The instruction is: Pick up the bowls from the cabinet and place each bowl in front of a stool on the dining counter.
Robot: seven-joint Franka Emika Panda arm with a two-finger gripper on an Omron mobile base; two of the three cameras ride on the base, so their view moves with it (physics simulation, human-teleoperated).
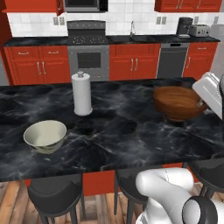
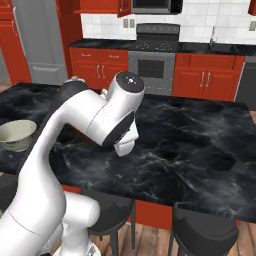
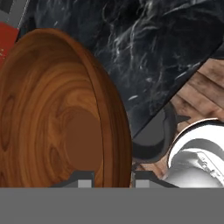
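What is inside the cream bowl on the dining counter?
The cream bowl looks empty: the left base view shows bare pale inner wall. Its near rim covers the very bottom, so that part cannot be checked. It rests on the dining counter.

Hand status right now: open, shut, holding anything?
Hand: shut on the rim of the glossy reddish-brown wooden bowl, above the black marble-veined dining counter.

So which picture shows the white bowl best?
The left base view: the whole white bowl sits upright on the counter, nothing covering it. In the right base view it lies at the left edge, partly behind the arm.
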